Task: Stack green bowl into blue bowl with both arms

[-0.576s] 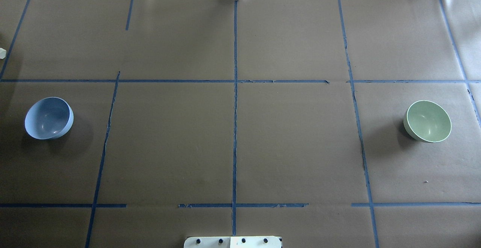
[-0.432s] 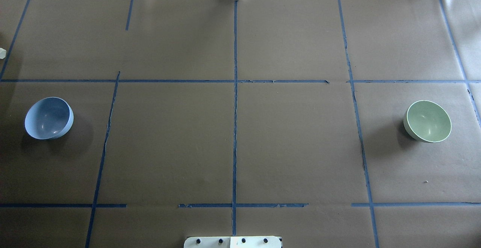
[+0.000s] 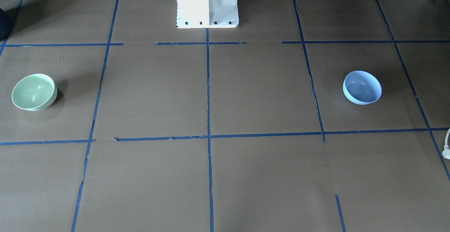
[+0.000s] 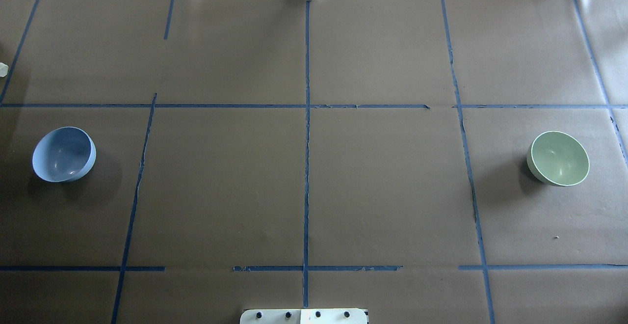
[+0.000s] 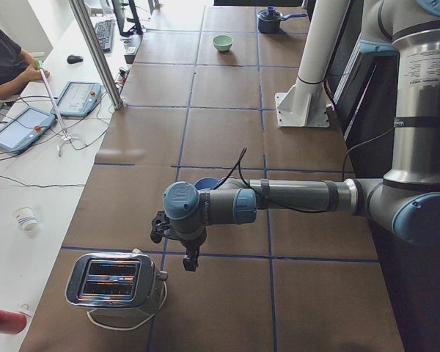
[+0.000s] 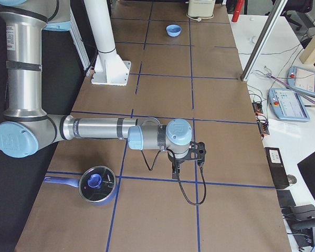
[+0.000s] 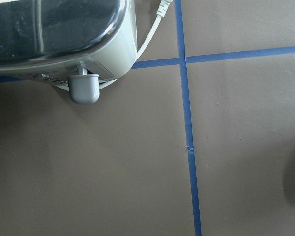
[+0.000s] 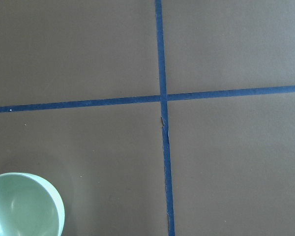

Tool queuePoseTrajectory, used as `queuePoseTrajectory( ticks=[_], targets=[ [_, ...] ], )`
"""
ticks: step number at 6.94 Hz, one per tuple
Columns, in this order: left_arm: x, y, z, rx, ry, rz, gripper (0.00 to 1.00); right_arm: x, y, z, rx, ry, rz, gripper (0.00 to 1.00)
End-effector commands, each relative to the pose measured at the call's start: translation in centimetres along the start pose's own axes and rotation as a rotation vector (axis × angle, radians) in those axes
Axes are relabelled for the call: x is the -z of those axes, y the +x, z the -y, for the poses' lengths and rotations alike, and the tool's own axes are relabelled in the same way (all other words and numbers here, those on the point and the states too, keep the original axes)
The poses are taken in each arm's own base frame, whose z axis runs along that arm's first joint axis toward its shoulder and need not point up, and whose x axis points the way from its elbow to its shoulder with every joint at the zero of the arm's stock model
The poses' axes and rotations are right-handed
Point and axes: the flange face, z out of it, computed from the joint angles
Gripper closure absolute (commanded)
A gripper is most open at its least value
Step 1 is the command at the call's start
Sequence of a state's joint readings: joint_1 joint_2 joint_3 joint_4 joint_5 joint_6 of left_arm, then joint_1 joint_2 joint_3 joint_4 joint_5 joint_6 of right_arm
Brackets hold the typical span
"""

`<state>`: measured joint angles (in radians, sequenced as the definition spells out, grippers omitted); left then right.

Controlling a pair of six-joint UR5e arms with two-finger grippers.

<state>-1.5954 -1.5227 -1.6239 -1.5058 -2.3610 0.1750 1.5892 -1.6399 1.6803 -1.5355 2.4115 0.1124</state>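
The blue bowl (image 4: 64,154) stands upright at the table's left in the overhead view and shows in the front view (image 3: 362,87). The green bowl (image 4: 558,158) stands upright at the far right, shows in the front view (image 3: 34,92), and its rim shows in the right wrist view (image 8: 22,206). Neither arm is in the overhead or front view. My left gripper (image 5: 190,259) hangs over the table beside the toaster, past the blue bowl (image 5: 205,182). My right gripper (image 6: 175,172) hangs near a pot. I cannot tell whether either is open or shut.
A chrome toaster (image 5: 114,282) with a cord stands at the table's left end and fills the top of the left wrist view (image 7: 59,34). A blue pot with a glass lid (image 6: 97,185) sits at the right end. The white pedestal base (image 3: 207,3) stands at mid-table edge.
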Motion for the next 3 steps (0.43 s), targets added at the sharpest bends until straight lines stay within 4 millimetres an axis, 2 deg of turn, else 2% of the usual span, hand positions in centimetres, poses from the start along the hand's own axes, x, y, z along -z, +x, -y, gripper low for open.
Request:
queuePoseTrajectory(
  ticks=[1,3],
  targets=[
    [0.11,0.19,0.17,-0.007,0.003,0.001,0.0,0.08,-0.09,0.01,-0.001,0.002,0.0,0.0],
    [0.65,0.71,0.4,-0.02,0.015,0.001,0.0,0.39,-0.46,0.12,0.009,0.009,0.002,0.0]
  ],
)
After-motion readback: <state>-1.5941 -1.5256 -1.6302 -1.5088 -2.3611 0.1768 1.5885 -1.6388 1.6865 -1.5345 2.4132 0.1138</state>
